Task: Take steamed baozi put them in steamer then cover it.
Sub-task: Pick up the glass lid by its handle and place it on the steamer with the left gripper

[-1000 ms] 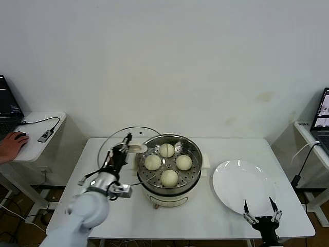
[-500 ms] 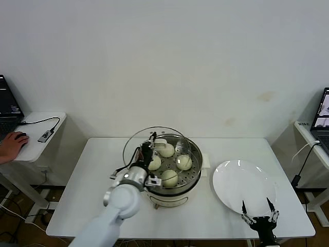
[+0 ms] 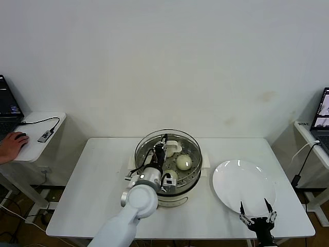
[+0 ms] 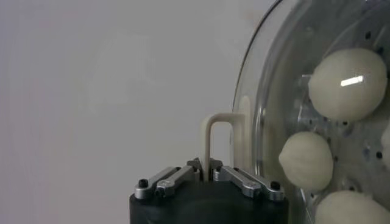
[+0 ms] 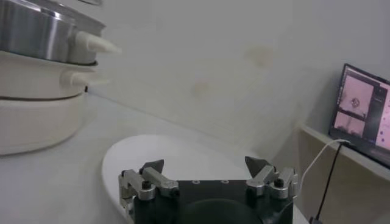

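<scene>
The shiny steel steamer (image 3: 191, 181) stands on its white base mid-table, with cream-white baozi (image 3: 183, 162) on its perforated tray. My left gripper (image 3: 162, 146) is shut on the cream handle (image 4: 214, 137) of the clear glass lid (image 3: 167, 153) and holds the lid just over the pot, nearly centred. Through the glass in the left wrist view I see baozi (image 4: 347, 84) below. My right gripper (image 3: 254, 213) is open and empty at the table's front right, by the plate; it also shows in the right wrist view (image 5: 205, 166).
An empty flat white plate (image 3: 241, 186) lies right of the steamer and shows in the right wrist view (image 5: 183, 158). A side desk at the left holds a laptop and a person's hand (image 3: 11, 144). Another laptop (image 3: 323, 118) sits far right.
My left gripper has carried the glass lid rightward from beside the pot's left edge to over the steamer. The right gripper has barely moved.
</scene>
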Controlling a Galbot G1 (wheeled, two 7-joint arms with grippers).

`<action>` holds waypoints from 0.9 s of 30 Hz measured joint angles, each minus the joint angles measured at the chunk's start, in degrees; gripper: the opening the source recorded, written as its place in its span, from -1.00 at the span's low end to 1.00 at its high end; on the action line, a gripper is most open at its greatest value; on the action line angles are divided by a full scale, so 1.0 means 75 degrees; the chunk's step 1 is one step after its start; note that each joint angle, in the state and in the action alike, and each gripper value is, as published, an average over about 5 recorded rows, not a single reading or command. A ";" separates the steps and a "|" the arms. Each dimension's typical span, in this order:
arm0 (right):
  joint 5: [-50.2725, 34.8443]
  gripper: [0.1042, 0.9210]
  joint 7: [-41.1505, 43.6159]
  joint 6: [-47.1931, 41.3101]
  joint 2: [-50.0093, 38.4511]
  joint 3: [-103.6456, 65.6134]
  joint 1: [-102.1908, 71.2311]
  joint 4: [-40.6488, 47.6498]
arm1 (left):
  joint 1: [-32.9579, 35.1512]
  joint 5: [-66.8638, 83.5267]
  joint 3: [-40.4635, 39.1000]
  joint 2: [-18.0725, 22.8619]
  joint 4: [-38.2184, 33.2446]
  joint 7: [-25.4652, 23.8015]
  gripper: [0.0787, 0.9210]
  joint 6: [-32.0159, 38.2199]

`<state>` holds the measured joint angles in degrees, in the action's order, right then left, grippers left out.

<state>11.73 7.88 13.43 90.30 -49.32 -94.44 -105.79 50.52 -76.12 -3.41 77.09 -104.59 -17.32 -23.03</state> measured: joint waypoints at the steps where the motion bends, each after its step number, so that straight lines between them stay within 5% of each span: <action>1: 0.0002 0.76 0.0001 0.0006 0.0000 0.0001 0.0002 0.0009 | 0.0015 -0.0032 0.0004 0.0017 0.0007 -0.0002 -0.84 0.0001; 27: 0.0085 0.76 0.0005 0.0094 0.0005 0.0095 -0.0008 0.0109 | 0.0319 -0.0370 0.0093 0.0353 0.0308 0.0106 -0.84 0.0109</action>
<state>12.37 7.92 14.14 90.34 -48.60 -94.50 -104.97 52.92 -78.89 -2.72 79.73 -102.28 -16.52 -22.21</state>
